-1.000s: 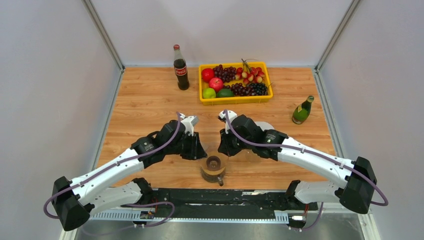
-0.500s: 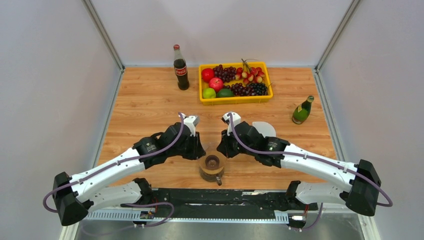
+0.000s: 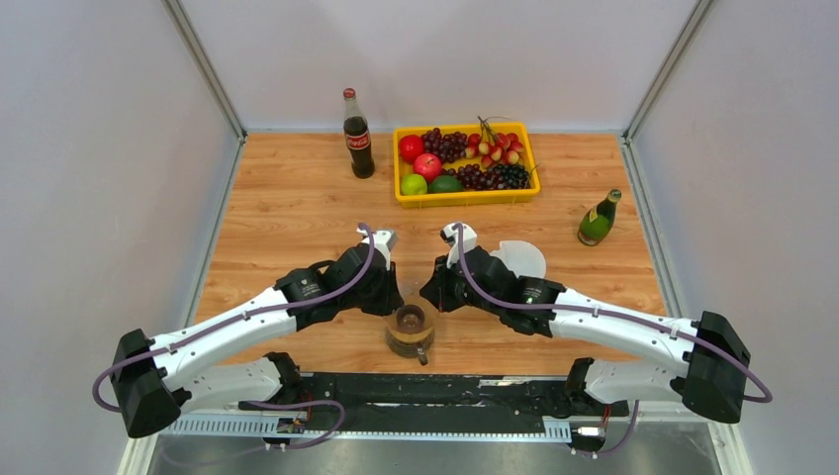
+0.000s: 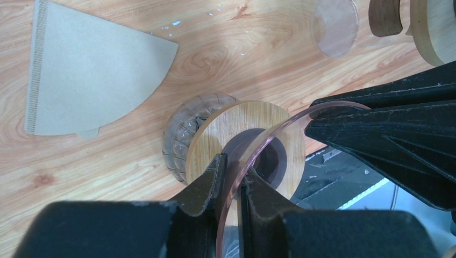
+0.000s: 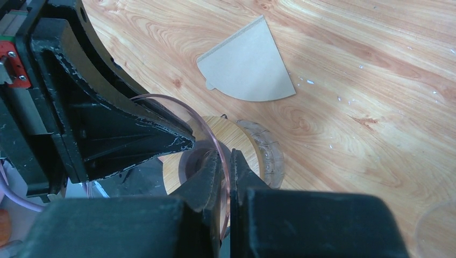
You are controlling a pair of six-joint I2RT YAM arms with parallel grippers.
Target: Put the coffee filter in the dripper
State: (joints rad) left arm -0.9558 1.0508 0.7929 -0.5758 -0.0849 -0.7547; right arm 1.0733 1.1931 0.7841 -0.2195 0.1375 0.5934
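Lying by the dripper (image 4: 226, 126), the filter (image 4: 91, 75) shows whole only in wrist views.

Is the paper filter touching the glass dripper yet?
Apart. The left wrist view shows the filter lying flat on the table, with a strip of bare wood between its curved edge and the dripper.

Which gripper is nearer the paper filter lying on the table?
Left. The right gripper pinches the rim of the dripper on the side away from the filter, which lies flat on the left gripper's side. The left gripper has the opposite rim between its fingers, nearer the filter.
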